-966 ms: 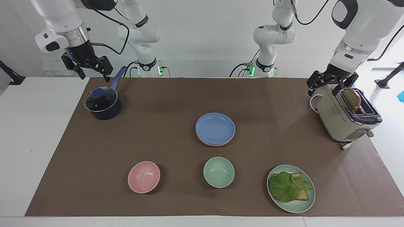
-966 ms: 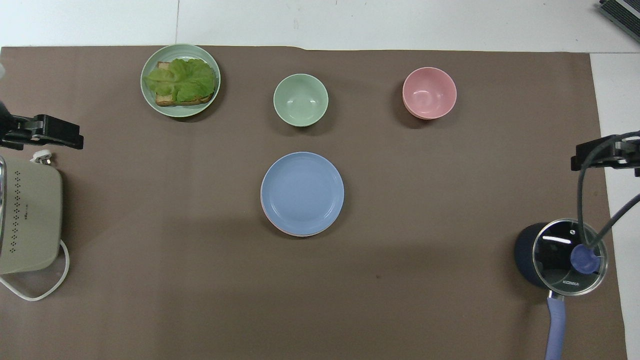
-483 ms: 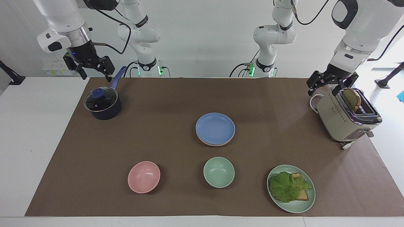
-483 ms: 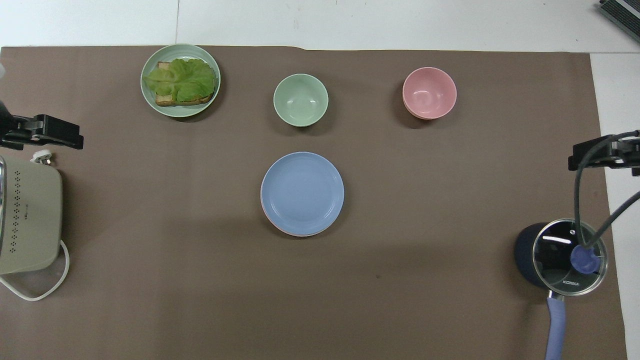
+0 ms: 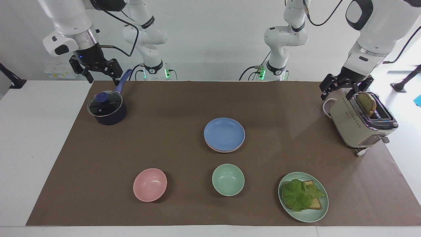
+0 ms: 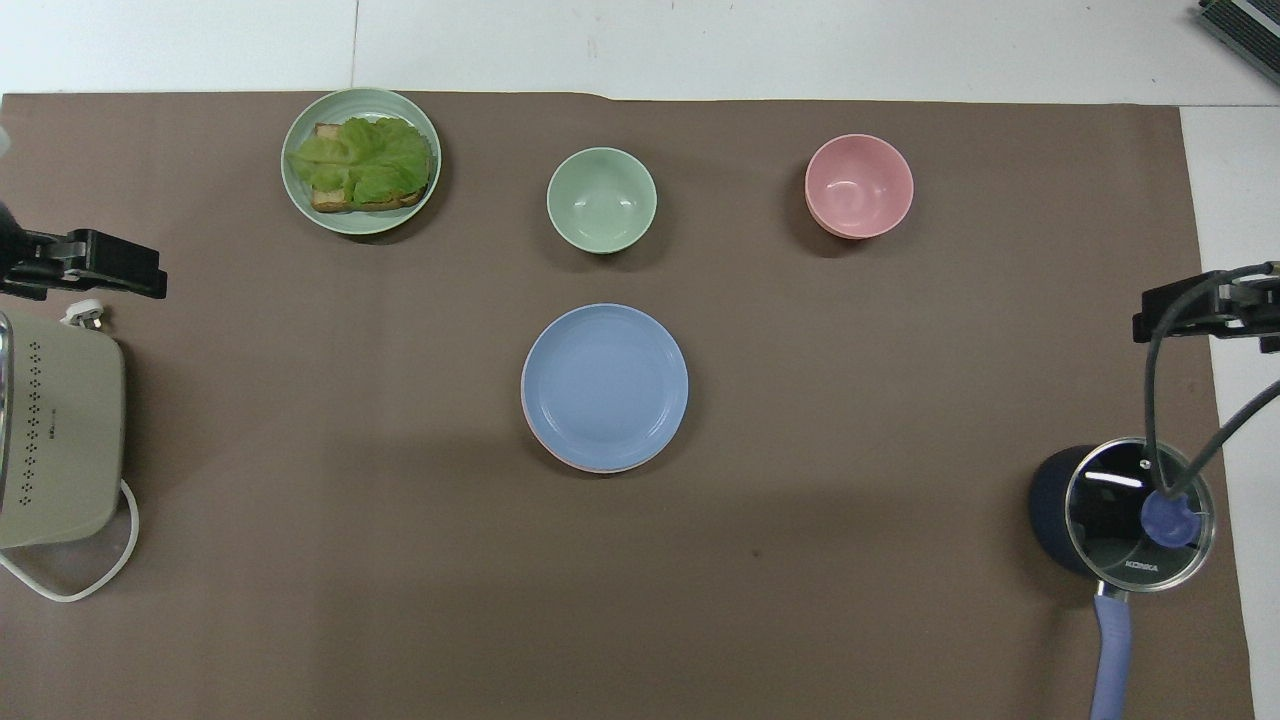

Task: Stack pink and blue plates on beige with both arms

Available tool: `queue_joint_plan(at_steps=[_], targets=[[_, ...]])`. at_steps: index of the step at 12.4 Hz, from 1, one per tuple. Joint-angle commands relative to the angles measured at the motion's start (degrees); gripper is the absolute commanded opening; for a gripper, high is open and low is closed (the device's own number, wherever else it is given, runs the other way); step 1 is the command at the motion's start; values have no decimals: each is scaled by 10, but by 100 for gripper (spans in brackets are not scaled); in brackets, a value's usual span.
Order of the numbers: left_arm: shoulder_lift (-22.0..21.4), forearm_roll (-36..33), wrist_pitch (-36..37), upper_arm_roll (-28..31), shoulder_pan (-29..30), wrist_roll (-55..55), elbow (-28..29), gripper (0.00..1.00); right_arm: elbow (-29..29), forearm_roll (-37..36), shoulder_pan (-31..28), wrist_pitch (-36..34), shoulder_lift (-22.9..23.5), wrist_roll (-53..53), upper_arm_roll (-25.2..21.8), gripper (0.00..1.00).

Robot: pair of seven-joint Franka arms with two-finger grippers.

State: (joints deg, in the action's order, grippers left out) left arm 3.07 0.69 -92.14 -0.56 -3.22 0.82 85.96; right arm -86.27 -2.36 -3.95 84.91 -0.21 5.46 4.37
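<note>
Since a second ago, our right gripper [image 5: 97, 73] has drifted up and a little toward the table's middle; it now hangs over the mat's edge by the saucepan [image 5: 107, 109], away from its blue handle. Nothing else has shifted: our left gripper [image 5: 345, 89] holds the same spot over the toaster [image 5: 358, 123], and the crockery lies as it did.

The blue plate [image 5: 224, 133] sits at the middle of the brown mat [image 5: 164, 138], topping a stack. A thin pink rim [image 6: 545, 448] peeks out from under it in the overhead view, so we take the pink plate to be directly below. In the facing view a paler edge [image 5: 223, 151] shows at the bottom of the pile, which we judge to be the beige plate, though we cannot make it out for certain.

The stack lies well apart from both grippers, roughly midway between them toward the table's centre, and neither arm is plainly the nearer. Round plates offer no long axis to line up with. Both arms are drawn back at their own ends of the table, wrists pointing down, fingers spread and grasping nothing. We read the stacking as done, with both arms parked.
</note>
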Motion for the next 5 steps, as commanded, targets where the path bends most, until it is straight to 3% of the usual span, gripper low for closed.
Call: queue_joint_plan(at_steps=[1, 5], targets=[[-5, -7, 6, -3, 5, -6, 5, 100, -32, -9, 10, 0, -23, 22, 4, 100], [-5, -7, 6, -3, 5, -6, 5, 100, -31, -5, 10, 3, -23, 32, 4, 100]])
